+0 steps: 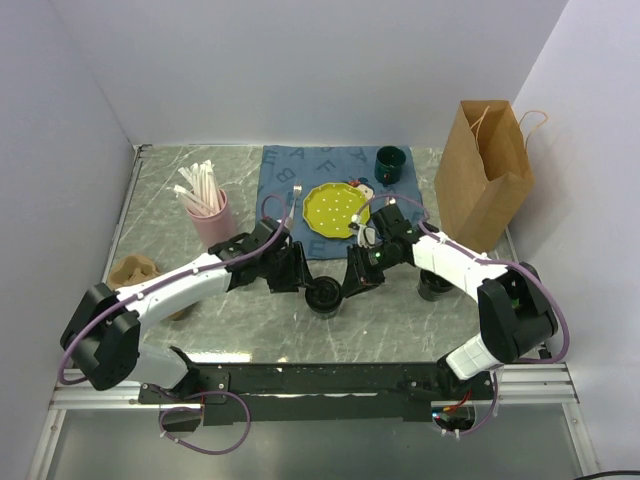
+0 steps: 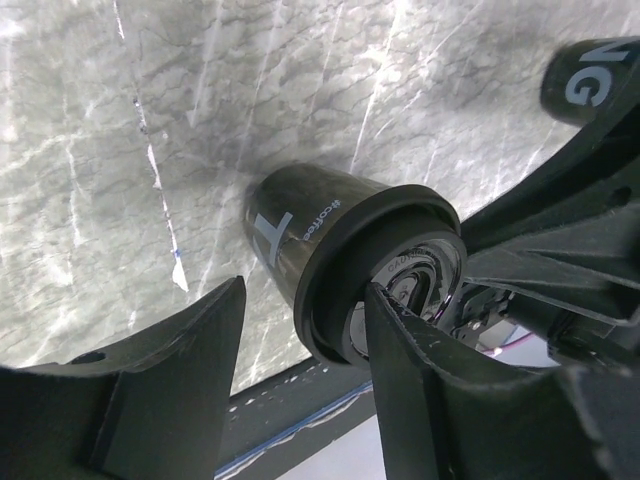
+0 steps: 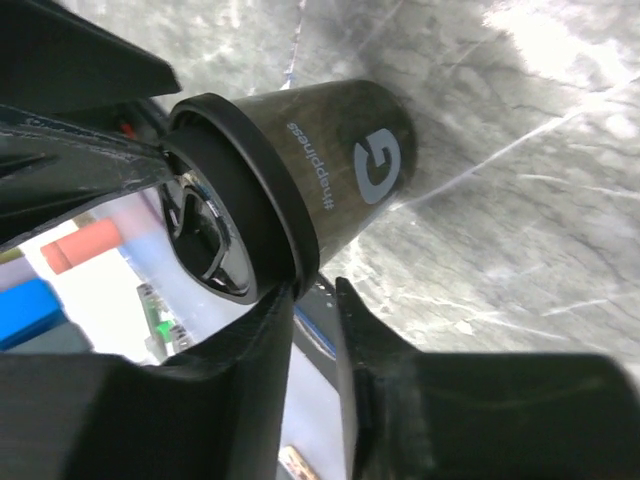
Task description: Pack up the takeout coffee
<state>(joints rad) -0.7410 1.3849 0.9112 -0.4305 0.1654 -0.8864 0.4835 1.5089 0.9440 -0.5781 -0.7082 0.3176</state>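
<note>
Takeout coffee cup (image 1: 325, 296) upright, lidded, at 6 o'clock of yellow plate (image 1: 335, 210). Left gripper (image 2: 305, 300) at 9, fingers apart, unclamped; right gripper (image 3: 312, 293) at 3, fingers nearly together, empty. Likely light, crushable wall, slick; grip below lid rim (image 3: 255, 185).

We were looking at a robotics lab bench rather than a café, for plain white panels (image 1: 320, 70) boxed in a marble-patterned tabletop (image 1: 400, 325) from 9 round to 3 o'clock, an aluminium rail (image 1: 100, 397) trailing purple cables (image 1: 243, 432) ran along 6 o'clock, and a brown paper bag (image 1: 485, 170) stood at 2 o'clock.
</note>
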